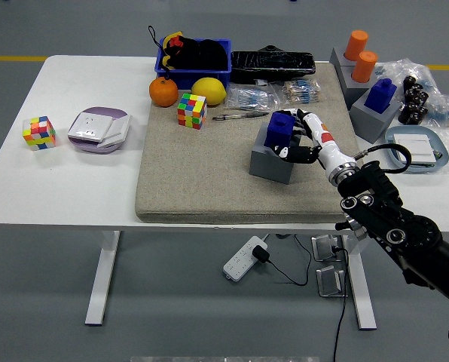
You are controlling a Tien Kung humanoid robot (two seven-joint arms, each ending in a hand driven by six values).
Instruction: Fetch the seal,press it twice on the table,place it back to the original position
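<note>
A blue seal (280, 128) stands upright in its grey block holder (270, 163) on the right part of the beige mat (202, 181). My right hand (298, 136) comes in from the lower right and sits against the seal's right side. Its fingers (293, 153) curl around the blue body, with the thumb below. The seal rests in the holder, not lifted. My left arm does not show.
A second blue seal (380, 94) on a grey block and two orange cylinders (359, 55) stand at the right. A colour cube (191, 110), orange (163, 91), lemon (208, 90), pens (238, 115) and blue basket (193, 57) lie behind. Left of the mat sit a socket box (98, 130) and a small cube (38, 132).
</note>
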